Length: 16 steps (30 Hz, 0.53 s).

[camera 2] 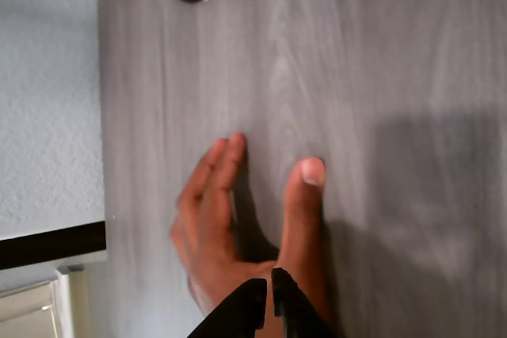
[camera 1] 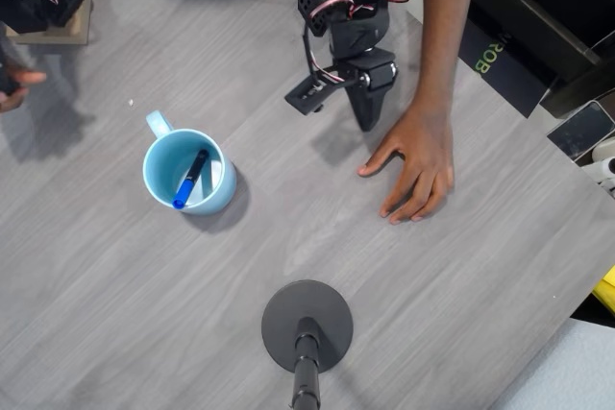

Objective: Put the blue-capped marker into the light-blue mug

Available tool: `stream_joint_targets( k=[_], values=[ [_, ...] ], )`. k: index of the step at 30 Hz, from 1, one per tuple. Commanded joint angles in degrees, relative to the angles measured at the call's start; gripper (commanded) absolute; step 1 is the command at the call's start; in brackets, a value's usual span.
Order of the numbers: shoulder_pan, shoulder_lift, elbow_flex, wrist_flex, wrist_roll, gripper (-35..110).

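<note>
The light-blue mug (camera 1: 188, 171) stands left of centre on the grey table, handle toward the upper left. Inside it leans the blue-capped marker (camera 1: 190, 178), black barrel up-right and blue cap down-left. My black gripper (camera 1: 363, 114) hovers at the upper middle of the overhead view, well to the right of the mug, fingers together and holding nothing. In the wrist view the gripper (camera 2: 268, 290) shows its two dark fingertips nearly touching, above a person's hand (camera 2: 238, 219).
A person's hand (camera 1: 415, 160) and forearm rest flat on the table just right of my gripper. A round black stand base (camera 1: 307, 325) sits at the bottom centre. The table's edge (camera 1: 538, 132) runs diagonally at the right. A wooden block (camera 1: 60, 18) stands top left.
</note>
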Motion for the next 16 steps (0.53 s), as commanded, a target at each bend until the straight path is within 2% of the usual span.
stream_joint_targets(
  k=[1, 9, 14, 16],
  values=[
    [-2.11, 5.89, 4.13, 0.26, 0.88, 0],
    [-0.70, 13.89, 9.93, 2.90, 2.99, 0],
    [-1.23, 28.04, 18.19, 6.59, 3.52, 0],
    [-1.32, 27.95, 18.98, 6.94, 3.69, 0]
  ],
)
